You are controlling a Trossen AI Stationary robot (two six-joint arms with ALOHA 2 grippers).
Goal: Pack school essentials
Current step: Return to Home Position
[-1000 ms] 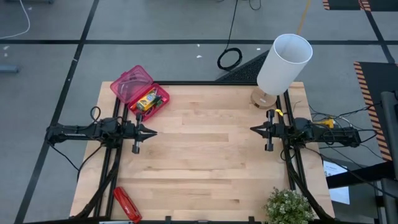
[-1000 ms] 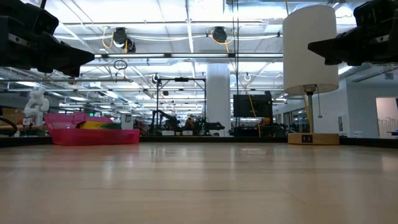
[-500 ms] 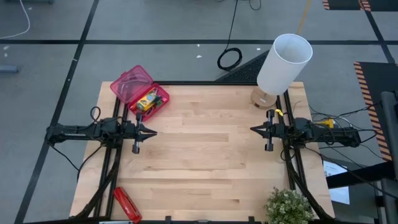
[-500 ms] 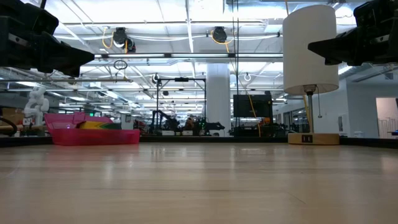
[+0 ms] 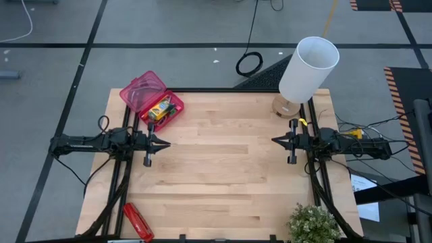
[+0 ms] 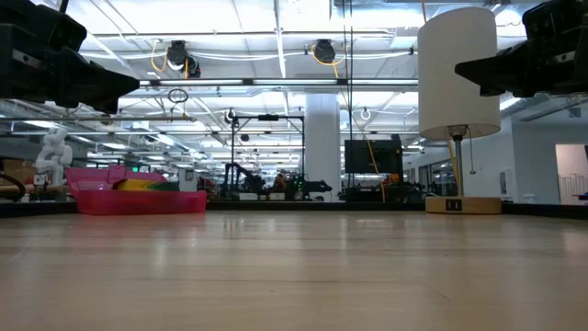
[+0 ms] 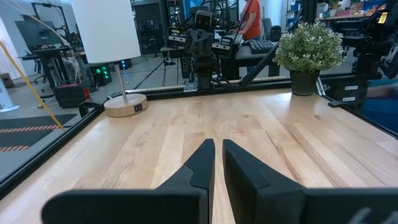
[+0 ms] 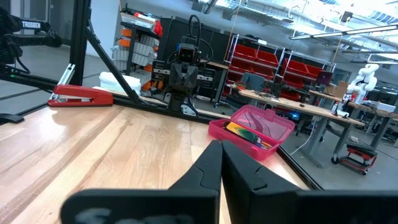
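Evidently nothing has moved over the last second: both arms wait at the table's point(image 5: 223, 182) sides, left gripper point(image 5: 164, 143) and right gripper point(image 5: 275, 140) jaws nearly closed, empty. The school essentials point(image 5: 162, 108) lie in the open pink case point(image 5: 143, 90) at the far-left corner, so packing looks finished but for a red stapler.

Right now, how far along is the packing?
Done: the crayon box and some small items lie in the open pink case at the table's far left corner. In hand: nothing; the left gripper and right gripper are shut, empty and raised at the table's sides. Left: the lid isn't closed. A red stapler shows loose on the table.
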